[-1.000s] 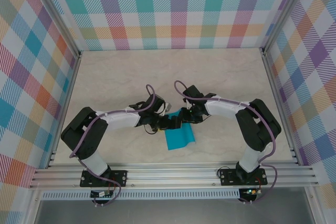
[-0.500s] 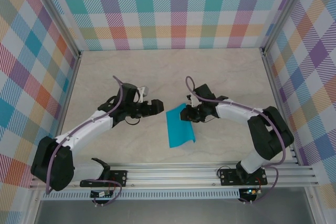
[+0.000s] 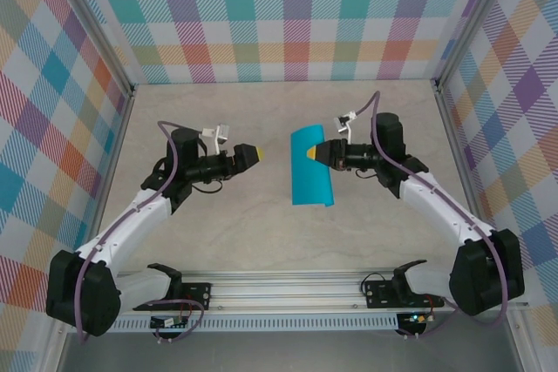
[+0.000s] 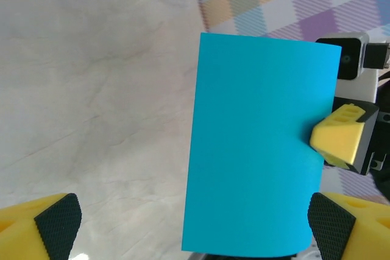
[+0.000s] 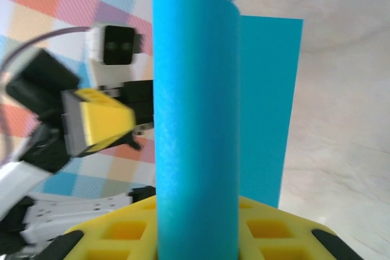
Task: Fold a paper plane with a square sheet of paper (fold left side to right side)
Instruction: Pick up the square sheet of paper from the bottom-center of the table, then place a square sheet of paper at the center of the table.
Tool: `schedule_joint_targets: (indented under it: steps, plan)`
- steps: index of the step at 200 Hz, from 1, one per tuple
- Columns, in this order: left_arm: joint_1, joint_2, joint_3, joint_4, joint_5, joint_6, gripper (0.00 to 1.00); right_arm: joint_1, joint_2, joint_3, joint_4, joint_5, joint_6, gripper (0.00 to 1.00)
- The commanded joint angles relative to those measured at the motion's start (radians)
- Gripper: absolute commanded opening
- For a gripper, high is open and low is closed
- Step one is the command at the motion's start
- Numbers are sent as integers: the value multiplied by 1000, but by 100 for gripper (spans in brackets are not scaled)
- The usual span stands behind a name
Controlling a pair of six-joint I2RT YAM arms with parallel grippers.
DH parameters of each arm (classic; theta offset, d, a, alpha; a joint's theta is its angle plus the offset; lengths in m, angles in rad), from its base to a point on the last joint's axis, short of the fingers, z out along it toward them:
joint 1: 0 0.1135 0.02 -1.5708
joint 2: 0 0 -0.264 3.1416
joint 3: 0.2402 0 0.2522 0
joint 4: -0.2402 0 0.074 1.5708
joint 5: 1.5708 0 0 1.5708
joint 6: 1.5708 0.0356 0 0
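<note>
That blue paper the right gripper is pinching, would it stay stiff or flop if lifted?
Probably floppy: the sheet of paper bends in a soft, uncreased curve at the right gripper. It looks thin and light, so lifting should be easy, though the free side may droop or spring open.

square sheet of paper (image 5: 195, 89) blurred close to lens, lower end cut off between right end effector (image 5: 198, 232) fingers

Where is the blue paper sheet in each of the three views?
Top external: the blue sheet sits just right of centre.
Left wrist: the blue sheet spans centre-right, down to the bottom edge.
Right wrist: the blue sheet rises as a curled band up the middle.
Shared landmark: the right gripper pinching its edge.
</note>
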Motion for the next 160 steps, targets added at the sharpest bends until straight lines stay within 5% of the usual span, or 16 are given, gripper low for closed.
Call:
schedule_joint_targets:
  steps: [1, 71, 160]
  plan:
    - [8, 19, 51, 216, 103, -104, 99, 0, -29, 69, 100, -109, 97, 26]
    - [-87, 71, 130, 311, 141, -129, 98, 4, -59, 83, 221, -105, 268, 26]
    - [-180, 190, 167, 388, 135, -173, 92, 7, -90, 72, 213, -83, 276, 26]
